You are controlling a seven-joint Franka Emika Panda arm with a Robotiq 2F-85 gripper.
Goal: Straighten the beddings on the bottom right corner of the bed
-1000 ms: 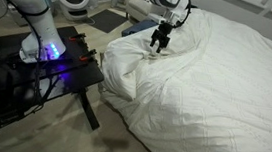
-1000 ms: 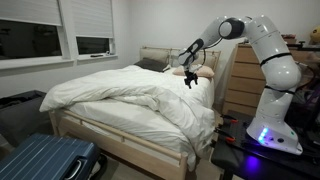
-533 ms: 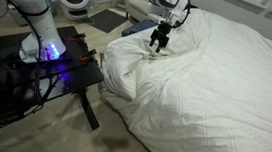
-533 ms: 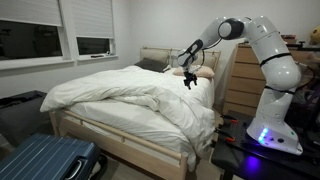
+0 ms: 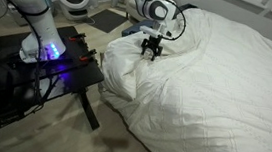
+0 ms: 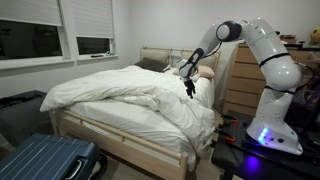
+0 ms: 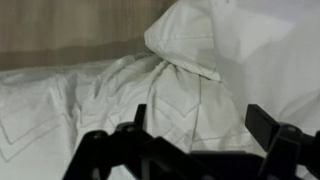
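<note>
The white, wrinkled beddings (image 5: 216, 84) cover the bed (image 6: 100, 135) in both exterior views, with a bunched, folded mound at the corner beside the robot stand (image 5: 117, 69). My gripper (image 5: 150, 50) hangs open just above this mound, fingers pointing down; it also shows over the bed's edge (image 6: 187, 88). In the wrist view the gripper (image 7: 205, 128) is spread wide with only creased beddings (image 7: 120, 90) below it and a folded flap (image 7: 185, 45) farther ahead. Nothing is held.
The black robot stand (image 5: 56, 68) with a blue light sits right beside the bed corner. A blue suitcase (image 6: 45, 160) lies on the floor at the bed's foot. A wooden dresser (image 6: 238, 85) stands behind the arm, and a headboard (image 6: 150, 54) against the wall.
The gripper has dropped lower and shifted slightly toward the bunched corner of the beddings. It stays open. The beddings have not moved.
</note>
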